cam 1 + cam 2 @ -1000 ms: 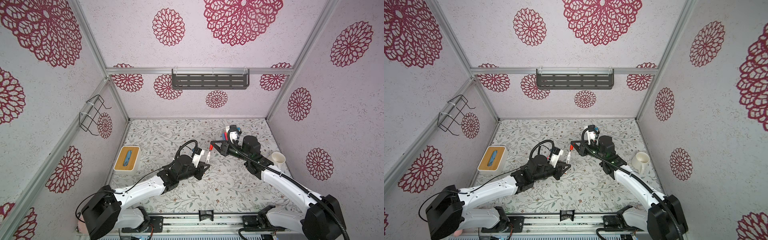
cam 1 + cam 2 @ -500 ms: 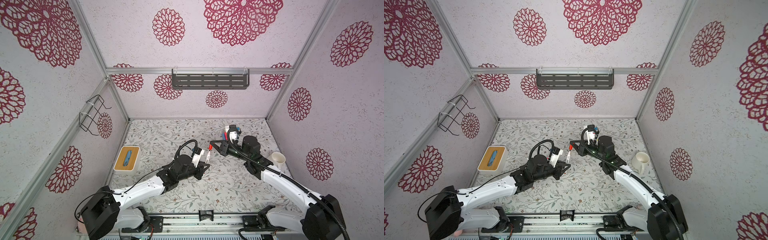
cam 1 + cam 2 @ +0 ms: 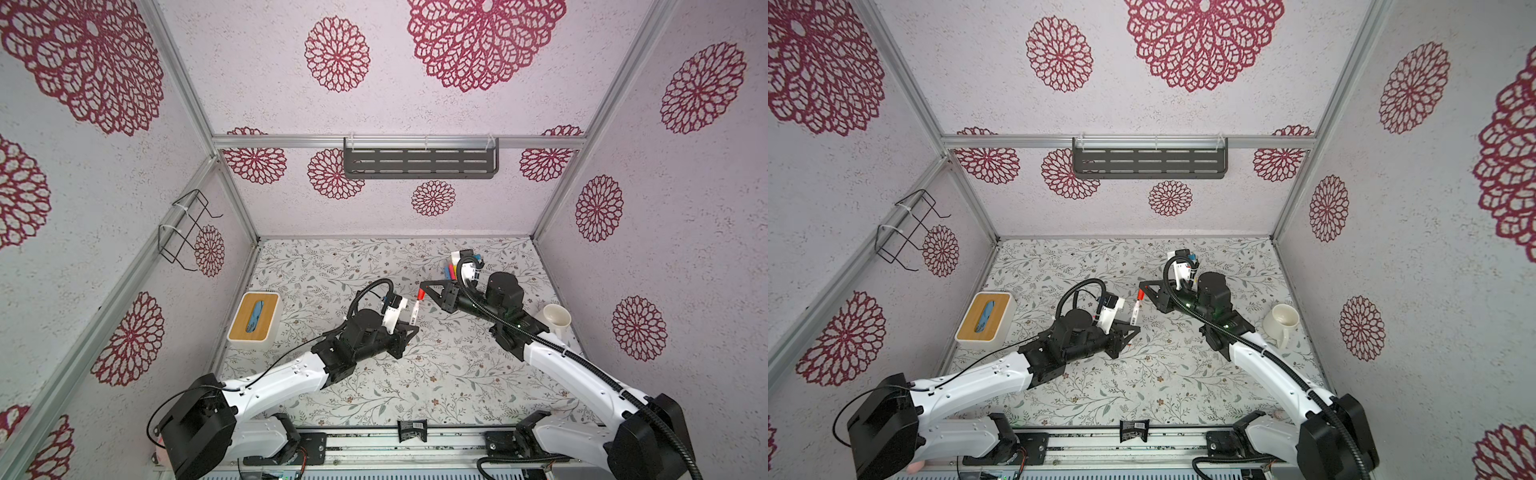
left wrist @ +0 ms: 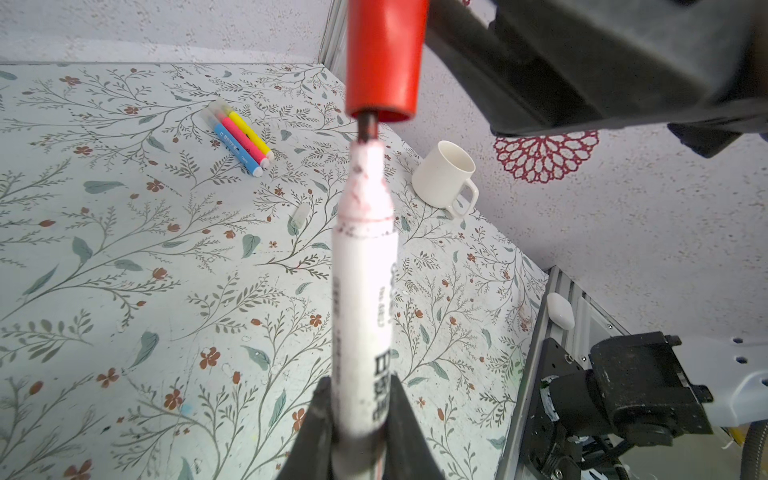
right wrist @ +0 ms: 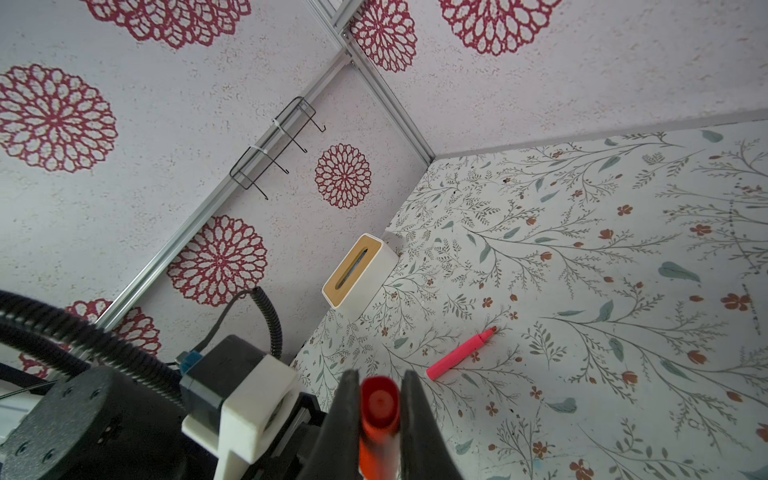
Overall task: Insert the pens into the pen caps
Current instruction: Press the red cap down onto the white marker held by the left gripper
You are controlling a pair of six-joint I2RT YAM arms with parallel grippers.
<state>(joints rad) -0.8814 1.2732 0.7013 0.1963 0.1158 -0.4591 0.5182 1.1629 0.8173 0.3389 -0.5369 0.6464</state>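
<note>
Left jaws: you have them clamped on the rear barrel of the white pen [image 4: 363,291], held above the surface [image 4: 124,270].
Right jaws: closed on the red cap [image 5: 378,409], its open mouth facing your pen.
Tip: the dark nib sits at the cap's mouth, barely inside.
Surface, loose: a pink pen [image 5: 461,353], a clear cap [image 4: 300,216], and blue, pink and yellow pens [image 4: 239,137] touching side by side.
Nearby: a white mug [image 4: 444,176].

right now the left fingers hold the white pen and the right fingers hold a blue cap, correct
No, the cap is red, not blue; the right wrist view shows it. The left fingers do hold the white pen, the right fingers the cap.
</note>
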